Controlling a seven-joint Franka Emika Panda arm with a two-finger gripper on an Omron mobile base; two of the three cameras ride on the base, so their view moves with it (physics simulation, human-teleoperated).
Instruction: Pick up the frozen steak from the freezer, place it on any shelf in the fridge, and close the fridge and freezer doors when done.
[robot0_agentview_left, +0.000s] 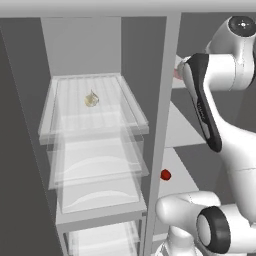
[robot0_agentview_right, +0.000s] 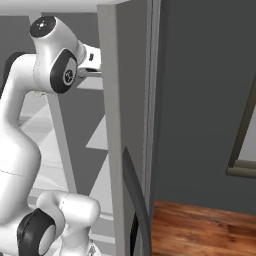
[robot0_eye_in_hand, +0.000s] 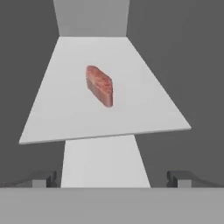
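The frozen steak (robot0_eye_in_hand: 99, 85) is a reddish-pink slab lying on a white shelf (robot0_eye_in_hand: 144, 109) in the right-hand compartment. In the hand view it rests in the middle of the shelf, ahead of my gripper (robot0_eye_in_hand: 112, 179). The gripper is open, its two dark fingertips (robot0_eye_in_hand: 43, 178) stand far apart at the bottom, and nothing is between them. The steak is untouched. In the left base view a pink sliver of the steak (robot0_agentview_left: 177, 71) peeks out behind my forearm at the upper shelf.
The left compartment holds clear drawers (robot0_agentview_left: 95, 150), with a small pale item (robot0_agentview_left: 91, 99) on the top tray. A small red thing (robot0_agentview_left: 165, 174) sits on a lower right shelf. An upright divider (robot0_agentview_left: 162, 125) separates the compartments. A dark open door (robot0_agentview_right: 200, 100) stands at right.
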